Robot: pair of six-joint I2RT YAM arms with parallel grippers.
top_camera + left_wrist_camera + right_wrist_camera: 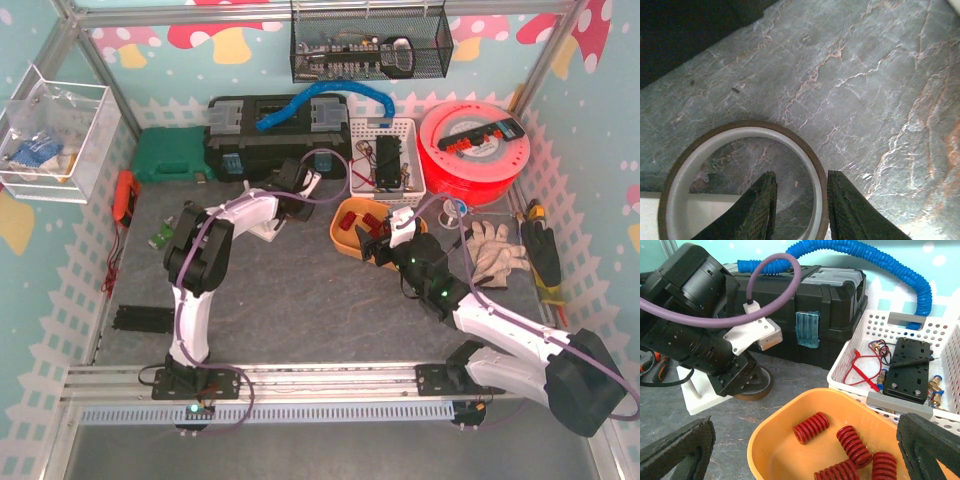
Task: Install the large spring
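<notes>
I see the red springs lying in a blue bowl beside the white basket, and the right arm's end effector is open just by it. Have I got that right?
Not quite. The bowl is orange, not blue, as the right wrist view shows. The rest holds: the red springs lie in it beside the white basket, and the right end effector is open just by it.

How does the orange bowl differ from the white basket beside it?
The orange bowl is rounded and solid-walled; the white basket is straight-sided and perforated. The bowl holds red springs; the basket holds a black plate and red leads. Both are open-topped, side by side.
</notes>
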